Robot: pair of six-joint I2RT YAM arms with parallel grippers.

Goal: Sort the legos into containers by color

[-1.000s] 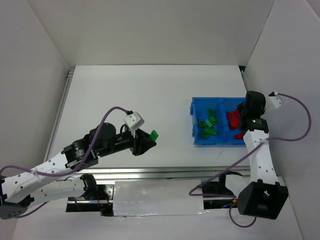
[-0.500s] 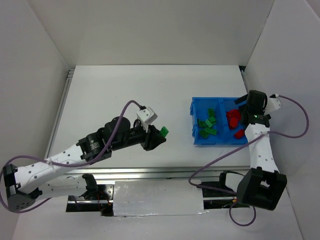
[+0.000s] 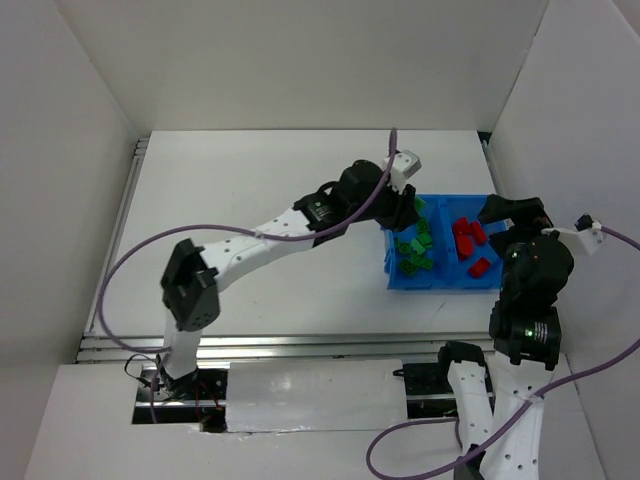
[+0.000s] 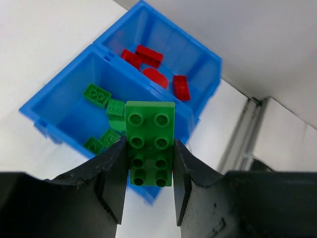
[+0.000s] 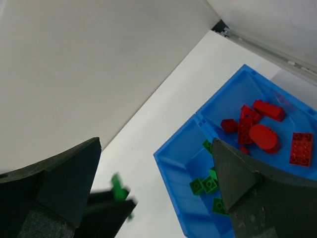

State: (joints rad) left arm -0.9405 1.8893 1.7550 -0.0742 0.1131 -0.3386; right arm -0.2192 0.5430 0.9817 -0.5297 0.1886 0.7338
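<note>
The blue bin [image 3: 440,283] stands at the table's right side. Its left compartment holds several green legos [image 3: 415,252]; its right compartment holds several red legos [image 3: 467,238]. My left gripper [image 3: 408,208] reaches over the bin's left rim. In the left wrist view this gripper [image 4: 148,148] is shut on a green eight-stud brick [image 4: 149,134], hanging above the green compartment [image 4: 74,106]. My right gripper [image 3: 507,212] stands raised beside the bin's right end. In the right wrist view it [image 5: 156,141] is open and holds nothing, high above the bin [image 5: 173,151] and its red legos [image 5: 257,130].
White walls enclose the table on three sides; the right wall stands close behind the bin. A metal rail [image 3: 300,346] runs along the near edge. Purple cables [image 3: 130,270] loop off both arms. Bare white table [image 3: 250,190] lies left of the bin.
My left arm has swung right from mid-table to the bin, carrying the green brick. My right gripper has opened wide and lifted up and back from the red compartment.
</note>
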